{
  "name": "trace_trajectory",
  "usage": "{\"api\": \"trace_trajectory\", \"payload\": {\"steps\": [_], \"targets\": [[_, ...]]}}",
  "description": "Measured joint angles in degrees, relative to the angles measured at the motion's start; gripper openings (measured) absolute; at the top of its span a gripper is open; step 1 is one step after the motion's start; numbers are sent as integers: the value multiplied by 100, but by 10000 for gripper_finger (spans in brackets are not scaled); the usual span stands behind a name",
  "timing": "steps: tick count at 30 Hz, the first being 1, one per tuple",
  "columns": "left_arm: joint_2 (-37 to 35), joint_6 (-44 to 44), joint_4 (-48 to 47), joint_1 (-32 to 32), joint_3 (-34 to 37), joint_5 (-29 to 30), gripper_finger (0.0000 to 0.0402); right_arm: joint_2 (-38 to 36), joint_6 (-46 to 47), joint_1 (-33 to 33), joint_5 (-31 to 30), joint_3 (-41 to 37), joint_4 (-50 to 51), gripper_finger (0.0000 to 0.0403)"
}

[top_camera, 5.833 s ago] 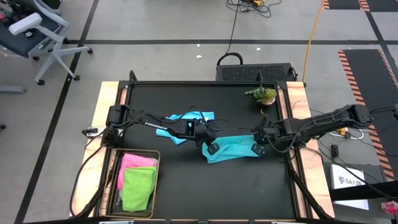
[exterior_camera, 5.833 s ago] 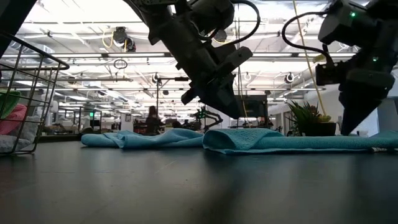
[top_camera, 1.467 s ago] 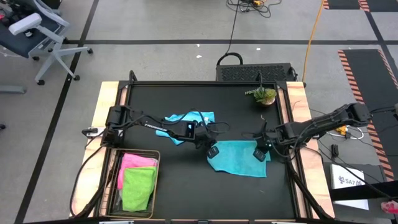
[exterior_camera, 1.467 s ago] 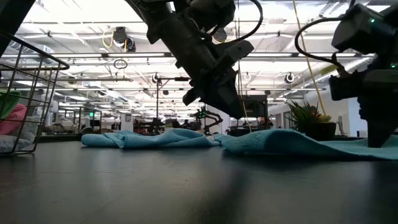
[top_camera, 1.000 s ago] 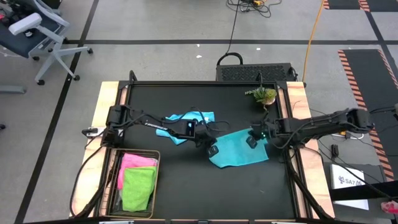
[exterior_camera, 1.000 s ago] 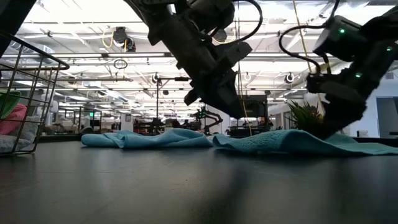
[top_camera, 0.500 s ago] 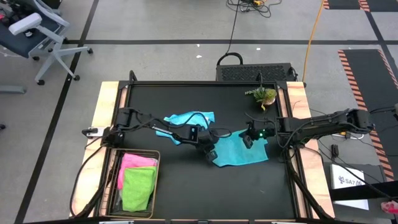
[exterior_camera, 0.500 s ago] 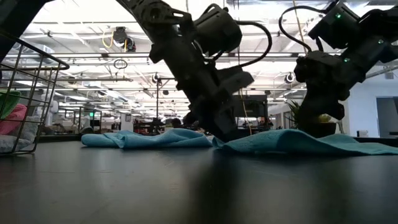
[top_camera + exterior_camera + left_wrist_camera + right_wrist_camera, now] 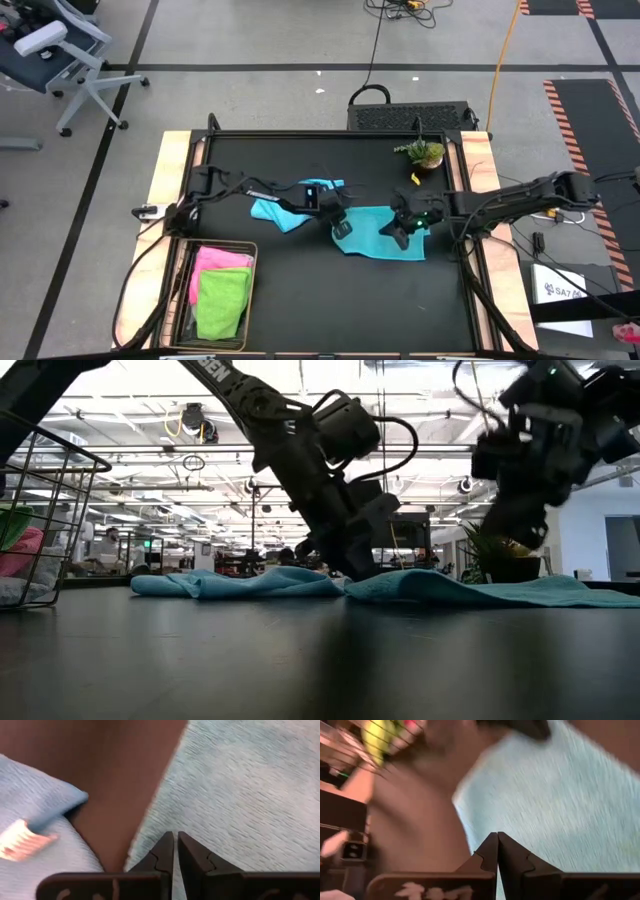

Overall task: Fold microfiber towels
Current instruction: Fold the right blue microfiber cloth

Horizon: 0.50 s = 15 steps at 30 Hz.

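Overhead looks straight down; low, level; wrists close over teal towel [image 9: 385,236].

A white box [image 9: 565,292] off the table reads "SA7".

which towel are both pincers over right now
The teal microfiber towel spread flat mid-table; the crumpled light blue microfiber towel lies beside it, while the pink and lime ones sit in the basket.

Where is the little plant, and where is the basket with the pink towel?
plant [image 9: 426,152], high view, on its green leaves
basket [image 9: 181,290], high view, on its left wire rim
pink towel [image 9: 216,258], high view, on its top fold
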<state>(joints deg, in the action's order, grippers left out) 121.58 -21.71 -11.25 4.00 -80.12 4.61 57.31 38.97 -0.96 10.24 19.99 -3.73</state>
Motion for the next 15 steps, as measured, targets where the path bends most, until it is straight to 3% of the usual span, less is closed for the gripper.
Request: {"api": "trace_trajectory", "payload": {"steps": [6, 15], "targets": [[0, 79, 41, 216, 0, 24, 26, 610, 237, 169, -74, 0, 265, 0], [0, 41, 36, 295, 0, -209, 26, 1057, 86, 34, -1284, 20, 843, 0]]}}
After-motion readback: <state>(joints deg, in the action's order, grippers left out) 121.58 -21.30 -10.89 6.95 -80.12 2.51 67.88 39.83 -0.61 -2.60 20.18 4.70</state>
